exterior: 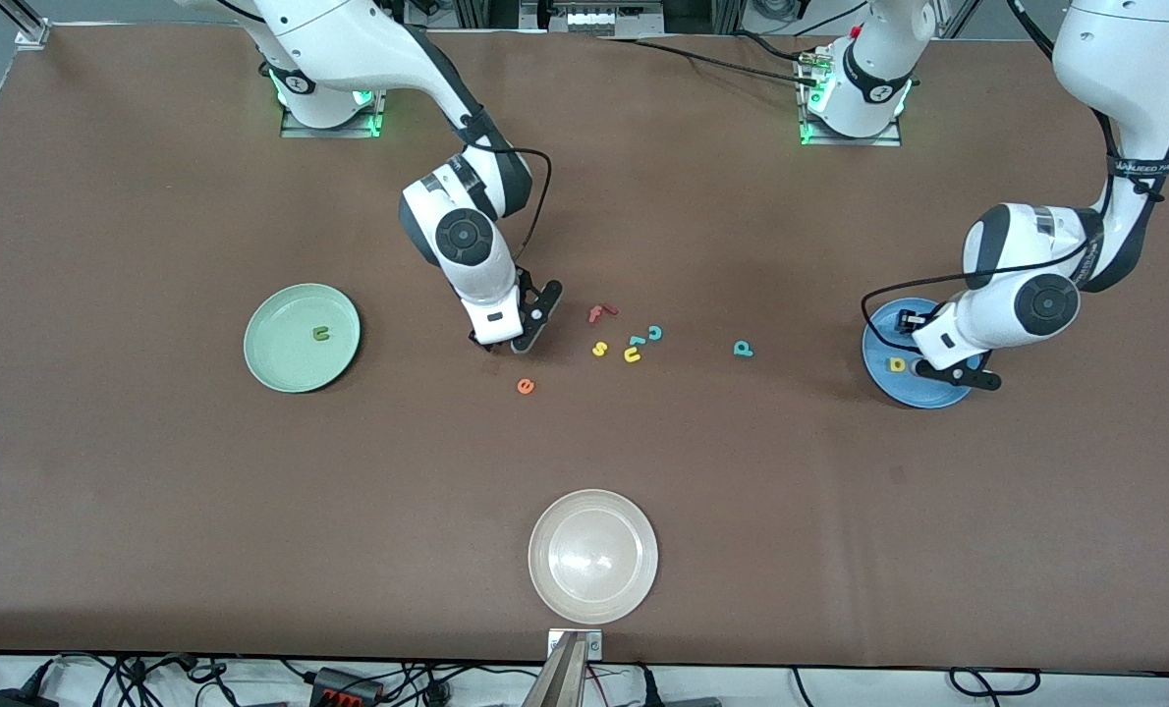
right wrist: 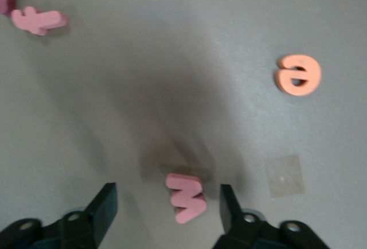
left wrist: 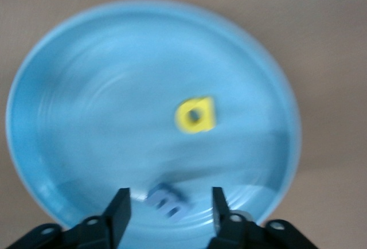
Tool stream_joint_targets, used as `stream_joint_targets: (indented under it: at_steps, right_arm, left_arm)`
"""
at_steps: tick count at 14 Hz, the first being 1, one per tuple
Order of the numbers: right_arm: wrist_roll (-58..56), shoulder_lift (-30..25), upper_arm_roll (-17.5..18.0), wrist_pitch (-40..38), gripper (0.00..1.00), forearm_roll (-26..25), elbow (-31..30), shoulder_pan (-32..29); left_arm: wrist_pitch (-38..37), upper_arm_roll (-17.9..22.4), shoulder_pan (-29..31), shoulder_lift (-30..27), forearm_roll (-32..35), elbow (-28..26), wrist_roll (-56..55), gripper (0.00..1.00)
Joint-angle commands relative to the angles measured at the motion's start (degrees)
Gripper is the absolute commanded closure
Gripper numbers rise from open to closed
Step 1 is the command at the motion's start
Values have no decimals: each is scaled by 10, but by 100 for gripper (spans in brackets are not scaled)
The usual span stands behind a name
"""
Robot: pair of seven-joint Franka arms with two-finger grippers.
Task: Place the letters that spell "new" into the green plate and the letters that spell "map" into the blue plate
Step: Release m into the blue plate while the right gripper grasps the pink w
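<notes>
Over the blue plate [exterior: 928, 396] [left wrist: 69, 123] my left gripper [exterior: 911, 344] [left wrist: 169, 209] is open. A blue "m" [left wrist: 167, 199] is between its fingers, touching neither. A yellow "a" [exterior: 898, 364] [left wrist: 196, 115] lies in the same plate. My right gripper [exterior: 502, 346] [right wrist: 166, 206] is low over the table, open around a pink "w" [right wrist: 186, 197], with gaps on both sides. The orange "e" [exterior: 526, 386] [right wrist: 298, 74] lies nearby, nearer the front camera. The olive "n" [exterior: 321, 334] lies in the green plate [exterior: 280, 368]. The teal "p" [exterior: 743, 348] lies on the table.
A red "f" [exterior: 599, 313] [right wrist: 37, 19], yellow "s" [exterior: 599, 348], yellow "u" [exterior: 632, 354], teal "l" [exterior: 637, 341] and teal "c" [exterior: 655, 332] lie clustered mid-table. A white plate [exterior: 592, 599] stands near the front edge. A clear tape patch [right wrist: 285, 174] sticks to the table.
</notes>
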Motion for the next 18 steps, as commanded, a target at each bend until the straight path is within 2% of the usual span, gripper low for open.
stream_joint_targets:
  at_steps: [1,3,4,7,9,11,12,14,16,18]
  right_arm:
    - [-43,4,-7,-1,29,0,4,5]
    - [-53,8,-10,2,34,-1,5,6]
    - [-52,11,-10,3,34,-8,6,6]
    - [-52,12,-12,3,35,-25,5,6]
    - [-51,12,-12,3,41,-30,5,6]
    - [-51,13,-12,3,57,-32,6,7]
    - [-52,14,-12,3,66,-40,6,6]
    - [-46,14,-12,3,75,-71,7,-1]
    - [-35,5,-25,-2,87,-72,6,-12]
    - [-28,-22,-33,-24,88,-71,0,-35]
  left_arm:
    - [-16,-70,2,-18,5,27,-23,0]
    - [-15,-123,-14,0,6,55,-122,0]
    - [-15,-134,-29,7,6,67,-158,0]
    - [-6,-136,-92,33,7,87,-203,0]
    - [16,-130,-126,49,24,86,-269,0]
    - [50,-132,-132,70,138,86,-268,0]
    - [55,-134,-129,82,170,86,-264,0]
    - [56,-137,-133,83,173,87,-187,0]
    - [54,-145,-127,79,172,87,-119,0]
    - [55,-146,-127,81,173,87,-46,0]
